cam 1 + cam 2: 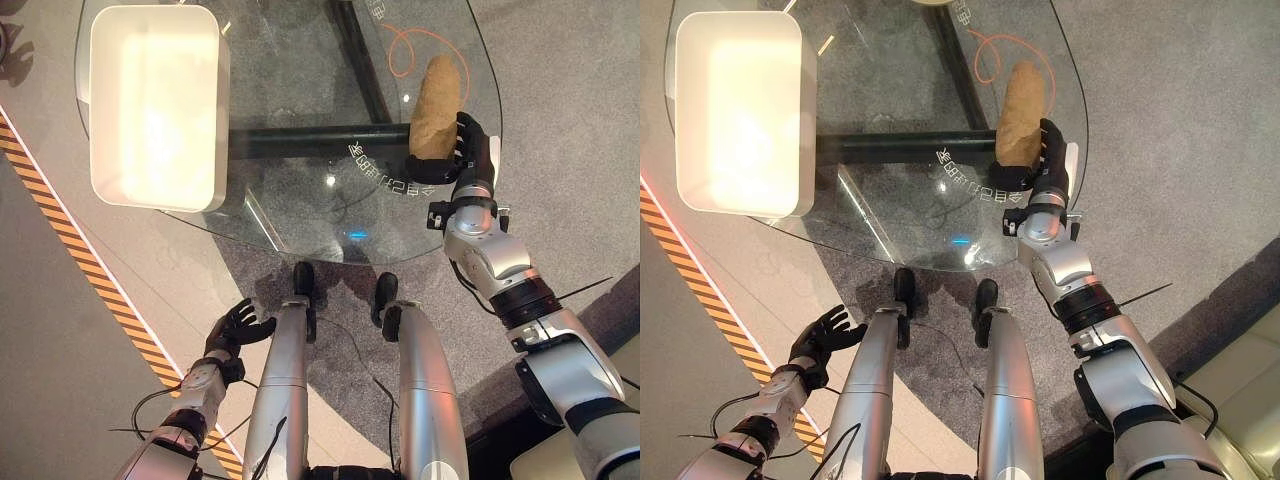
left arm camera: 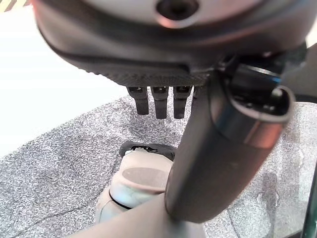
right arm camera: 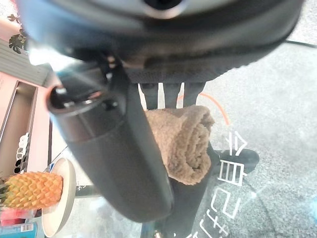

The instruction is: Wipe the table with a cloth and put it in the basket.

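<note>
Here the right hand (image 1: pixel 455 155) is open against the rolled brown cloth (image 1: pixel 435 105) on the glass table (image 1: pixel 300 190), left hand (image 1: pixel 238 325) relaxed.

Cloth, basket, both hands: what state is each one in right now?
Cloth: rolled up, lying on the glass table, not yet held.
Basket: white, empty, on the table.
Right hand: open against the cloth, not yet gripping it.
Left hand: low beside the table, open, holding nothing.
</note>
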You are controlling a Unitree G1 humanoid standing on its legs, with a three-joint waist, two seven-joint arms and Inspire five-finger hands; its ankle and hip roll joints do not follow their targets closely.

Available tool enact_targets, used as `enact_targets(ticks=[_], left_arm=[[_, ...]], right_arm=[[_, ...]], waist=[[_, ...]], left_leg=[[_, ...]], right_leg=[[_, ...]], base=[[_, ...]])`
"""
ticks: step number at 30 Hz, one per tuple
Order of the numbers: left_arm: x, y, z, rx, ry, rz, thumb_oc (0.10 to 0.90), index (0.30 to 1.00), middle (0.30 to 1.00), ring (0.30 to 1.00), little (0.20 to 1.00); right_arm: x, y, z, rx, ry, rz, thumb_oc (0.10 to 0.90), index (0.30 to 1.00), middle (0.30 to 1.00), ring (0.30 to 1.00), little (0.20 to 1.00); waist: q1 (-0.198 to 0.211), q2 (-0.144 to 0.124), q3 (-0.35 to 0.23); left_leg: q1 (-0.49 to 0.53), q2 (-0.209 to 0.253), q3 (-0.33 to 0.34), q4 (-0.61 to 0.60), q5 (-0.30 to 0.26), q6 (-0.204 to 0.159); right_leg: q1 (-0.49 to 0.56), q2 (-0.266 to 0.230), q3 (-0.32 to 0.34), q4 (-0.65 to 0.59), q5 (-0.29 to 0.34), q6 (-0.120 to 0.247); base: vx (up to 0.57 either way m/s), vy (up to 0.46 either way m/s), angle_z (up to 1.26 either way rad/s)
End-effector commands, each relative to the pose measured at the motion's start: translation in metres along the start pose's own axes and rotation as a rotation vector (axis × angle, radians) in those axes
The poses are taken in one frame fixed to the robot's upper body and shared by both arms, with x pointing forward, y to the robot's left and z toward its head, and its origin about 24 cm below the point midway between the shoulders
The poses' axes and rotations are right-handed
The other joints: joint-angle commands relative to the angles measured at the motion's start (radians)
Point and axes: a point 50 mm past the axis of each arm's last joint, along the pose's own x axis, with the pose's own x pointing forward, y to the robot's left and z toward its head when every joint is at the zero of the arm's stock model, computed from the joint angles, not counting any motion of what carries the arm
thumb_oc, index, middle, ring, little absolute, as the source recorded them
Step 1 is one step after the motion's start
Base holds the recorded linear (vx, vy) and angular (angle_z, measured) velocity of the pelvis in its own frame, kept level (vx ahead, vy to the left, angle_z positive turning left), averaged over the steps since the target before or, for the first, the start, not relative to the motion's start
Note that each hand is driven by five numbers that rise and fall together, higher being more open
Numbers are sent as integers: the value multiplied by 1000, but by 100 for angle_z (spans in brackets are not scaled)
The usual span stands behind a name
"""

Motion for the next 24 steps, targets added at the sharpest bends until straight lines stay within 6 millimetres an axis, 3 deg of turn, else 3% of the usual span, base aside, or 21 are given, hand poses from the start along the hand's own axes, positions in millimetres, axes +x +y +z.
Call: enact_targets(ticks=[1, 9, 24], left_arm=[[-10, -9, -26, -32, 44, -14, 800, 900, 900, 900, 900], [-9, -11, -27, -19, 52, -22, 800, 900, 900, 900, 900], [-4, -19, -21, -5, 56, -41, 800, 900, 900, 900, 900]], right_arm=[[-9, 6, 20, -10, -102, 29, 800, 900, 900, 900, 900], [2, 3, 6, -163, -38, -7, 800, 900, 900, 900, 900], [7, 21, 13, -230, -19, 60, 800, 900, 900, 900, 900]], waist=[[-7, 14, -26], [3, 24, -26], [18, 37, -26]], left_leg=[[51, 6, 97, -9, -55, 67], [52, 5, 97, -7, -55, 68], [55, -1, 95, -9, -52, 66]], right_leg=[[33, 17, -6, -107, 50, 13], [36, 12, -7, -111, 54, 12], [36, 8, -8, -103, 50, 8]], base=[[0, 0, 0], [0, 0, 0], [0, 0, 0]])
